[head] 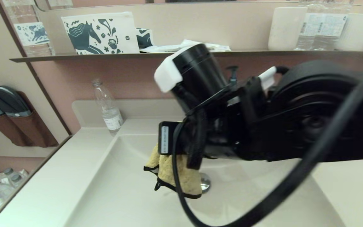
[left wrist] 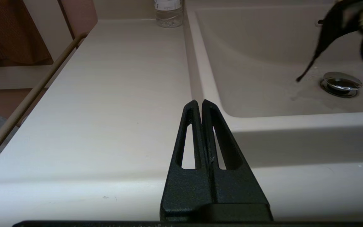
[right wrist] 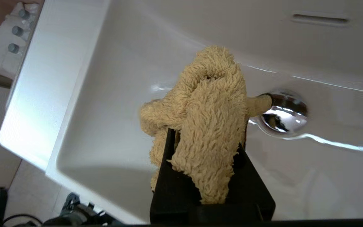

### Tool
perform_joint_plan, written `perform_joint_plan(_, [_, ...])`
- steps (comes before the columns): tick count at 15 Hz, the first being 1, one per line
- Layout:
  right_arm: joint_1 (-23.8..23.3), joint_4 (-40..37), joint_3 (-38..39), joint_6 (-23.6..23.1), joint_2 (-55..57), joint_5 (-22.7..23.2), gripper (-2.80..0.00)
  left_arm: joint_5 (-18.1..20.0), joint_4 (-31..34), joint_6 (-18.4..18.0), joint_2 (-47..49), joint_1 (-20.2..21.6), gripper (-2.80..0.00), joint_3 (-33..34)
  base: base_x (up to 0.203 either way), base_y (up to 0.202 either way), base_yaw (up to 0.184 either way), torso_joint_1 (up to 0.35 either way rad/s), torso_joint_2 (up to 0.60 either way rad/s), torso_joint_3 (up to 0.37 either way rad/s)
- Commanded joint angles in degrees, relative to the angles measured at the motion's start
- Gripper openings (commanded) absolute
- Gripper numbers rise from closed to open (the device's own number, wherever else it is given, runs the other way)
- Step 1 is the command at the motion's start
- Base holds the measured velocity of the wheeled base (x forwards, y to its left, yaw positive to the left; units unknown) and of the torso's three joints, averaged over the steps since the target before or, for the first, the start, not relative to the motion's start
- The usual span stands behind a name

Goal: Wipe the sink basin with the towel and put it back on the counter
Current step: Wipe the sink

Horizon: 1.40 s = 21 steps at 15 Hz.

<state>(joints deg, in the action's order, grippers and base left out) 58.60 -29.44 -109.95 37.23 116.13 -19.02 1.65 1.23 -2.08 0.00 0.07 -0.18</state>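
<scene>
The mustard-yellow towel [head: 175,173] hangs bunched over the cream sink basin [head: 112,195], its black edging and loop dangling just left of the chrome drain plug [head: 205,183]. My right gripper [right wrist: 205,138] is shut on the towel [right wrist: 206,119], which bulges out between the fingers above the drain plug [right wrist: 282,113] and below the overflow slot [right wrist: 320,18]. The towel's lower end seems to hang just off the basin floor. My left gripper [left wrist: 199,102] is shut with nothing in it, hovering over the counter [left wrist: 112,94] by the basin's front left corner.
A clear plastic bottle [head: 107,108] stands on the counter's back left corner. The dark wall shelf [head: 74,56] holds a horse-print pouch, cups and bottles. The right arm's bulky black body [head: 295,119] fills the head view's right half. A rail [left wrist: 27,101] edges the counter's left side.
</scene>
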Motion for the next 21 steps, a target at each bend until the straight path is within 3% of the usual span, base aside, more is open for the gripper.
perform_joint_plan(1, [1.7, 2.1, -2.9, -0.1, 9.9, -0.7, -2.8, 0.0, 0.0, 0.0, 0.1, 0.0, -2.8, 0.0, 0.0, 0.0, 0.0, 0.0, 0.0, 0.0])
perform_joint_plan(3, [2.1, 3.5, -3.3, -0.6, 12.1, -2.5, -2.8, 0.0, 0.0, 0.0, 0.1, 0.0, -2.8, 0.0, 0.0, 0.0, 0.0, 0.0, 0.0, 0.0])
perform_joint_plan(6, [0.6, 0.1, -2.5, -4.0, 9.6, -11.2, -2.8, 0.0, 0.0, 0.0, 0.1, 0.0, -2.8, 0.0, 0.0, 0.0, 0.0, 0.0, 0.0, 0.0])
perform_joint_plan(9, [-0.4, -11.9, -2.4, -5.0, 4.4, -15.2, -2.8, 0.0, 0.0, 0.0, 0.1, 0.0, -2.8, 0.0, 0.0, 0.0, 0.0, 0.0, 0.0, 0.0])
perform_joint_plan(11, [-2.0, -23.7, -2.2, -4.8, 3.4, -22.1, -2.8, 0.0, 0.0, 0.0, 0.1, 0.0, -2.8, 0.0, 0.0, 0.0, 0.0, 0.0, 0.0, 0.0])
perform_joint_plan(13, [-4.3, -32.5, -1.8, -0.3, 3.1, -25.3, -2.8, 0.0, 0.0, 0.0, 0.1, 0.0, -2.8, 0.0, 0.0, 0.0, 0.0, 0.0, 0.0, 0.0])
perform_joint_plan(16, [-8.2, -39.6, 2.0, 9.3, 4.1, -25.7, -2.8, 0.0, 0.0, 0.0, 0.1, 0.0, -2.8, 0.0, 0.0, 0.0, 0.0, 0.0, 0.0, 0.0])
perform_joint_plan(21, [-11.3, -36.7, 18.2, 17.2, 5.2, -22.7, -2.8, 0.0, 0.0, 0.0, 0.1, 0.0, -2.8, 0.0, 0.0, 0.0, 0.0, 0.0, 0.0, 0.0])
